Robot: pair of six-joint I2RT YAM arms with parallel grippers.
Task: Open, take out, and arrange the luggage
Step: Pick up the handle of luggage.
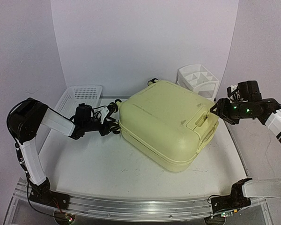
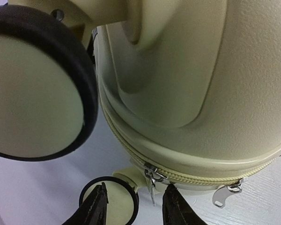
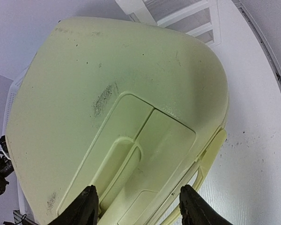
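As the luggage (image 1: 166,122) is lying zipped shut mid-table (image 1: 107,159), the left gripper (image 2: 136,191) is hovering at its wheel (image 2: 33,89) end, fingers apart, with a zip pull (image 2: 152,180) showing between them. The right gripper (image 3: 139,197) is hanging over the recessed handle (image 3: 126,164), fingers spread, gripping nothing. Behind, a basket (image 1: 79,93) is sitting far left and an organizer (image 1: 199,79) far right.

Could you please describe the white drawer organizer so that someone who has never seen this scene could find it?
Start from the big pale yellow-green luggage in the middle of the table. Just behind its far right corner stands the white drawer organizer. Unlike the white mesh basket at the far left, it has solid walls and angled dividers forming several open compartments.
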